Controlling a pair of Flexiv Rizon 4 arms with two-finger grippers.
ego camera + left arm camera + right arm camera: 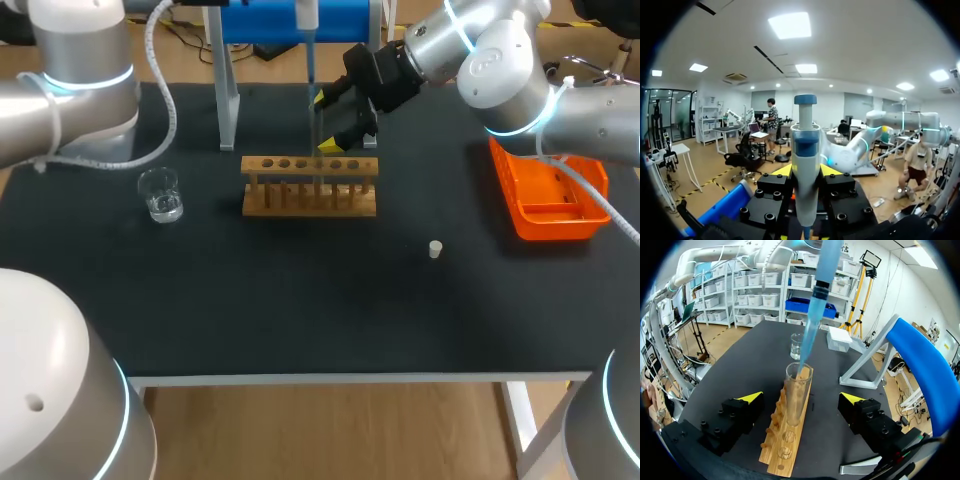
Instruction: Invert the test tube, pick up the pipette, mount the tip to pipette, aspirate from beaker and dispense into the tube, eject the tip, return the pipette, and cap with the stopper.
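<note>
A clear test tube (796,395) stands upright in the wooden rack (790,440), between the fingers of my right gripper (801,399), which is open and touches nothing. From above, the blue pipette (820,285) comes down with its tip (805,347) at the tube's mouth. My left gripper (806,172) is shut on the pipette body (805,165), plunger upward. In the head view the pipette (310,60) hangs over the rack (310,185), with my right gripper (325,122) behind it. The beaker (160,195) stands left of the rack. A small white stopper (435,249) lies to the right.
An orange tray (550,190) sits at the right edge. The pipette stand (230,90), with a blue top, rises behind the rack. A white box (839,339) lies beyond the beaker (797,345) in the right wrist view.
</note>
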